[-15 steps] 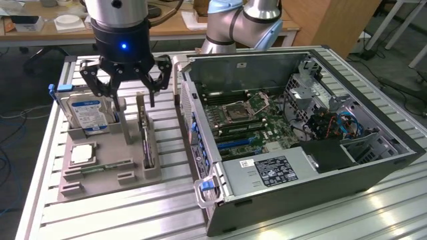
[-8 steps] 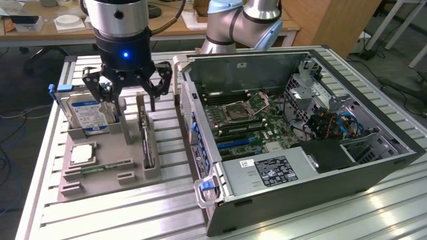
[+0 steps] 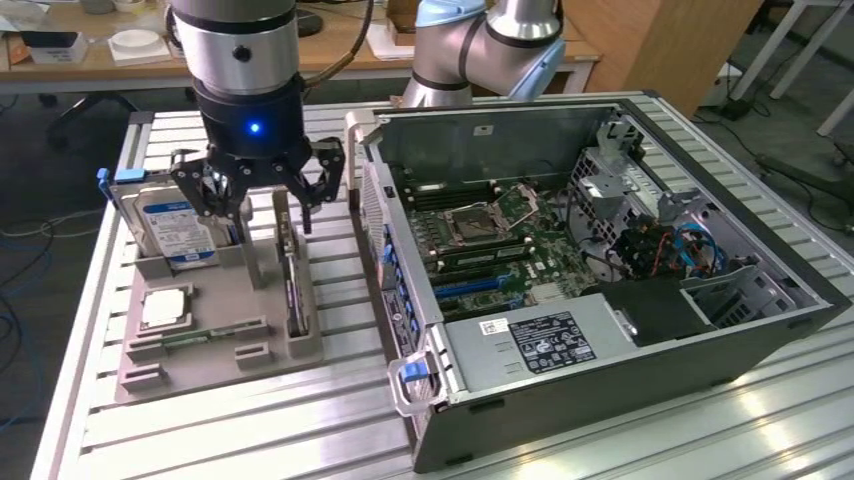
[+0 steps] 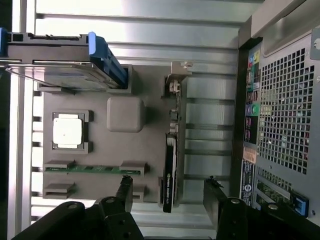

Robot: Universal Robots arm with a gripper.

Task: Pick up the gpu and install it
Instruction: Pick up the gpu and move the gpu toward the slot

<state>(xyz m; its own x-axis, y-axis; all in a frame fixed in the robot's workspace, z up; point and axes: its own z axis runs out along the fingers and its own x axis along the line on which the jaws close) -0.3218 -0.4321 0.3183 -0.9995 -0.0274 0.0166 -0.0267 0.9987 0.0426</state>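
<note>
No brand can be read. The blue-and-white label on the hard drive [image 3: 174, 228], the black sticker [image 3: 545, 342] w/ white print on the power supply, and the small green mark on the gpu [image 4: 170, 172] are all too small to make out.

Counted on the grey tray [image 3: 200, 375]:
- 1 hard drive, stood on edge
- 1 square processor chip [image 3: 163, 308]
- 1 green memory stick [image 3: 200, 336]
- 1 gpu

Beside the tray, on the exterior view's right, 1 open computer case [image 3: 667, 370] is laid on the slatted table [image 3: 240, 430].

The gpu is stood on its long edge in the tray slot nearest the case, its pale bracket toward the hard-drive end. The gripper [image 3: 264, 222] is held above it w/ jaws spread wide. In the wrist view, 2 fingers [image 4: 125, 192] are seen, 1 on either side of the card and apart from it. Nothing is gripped.
</note>
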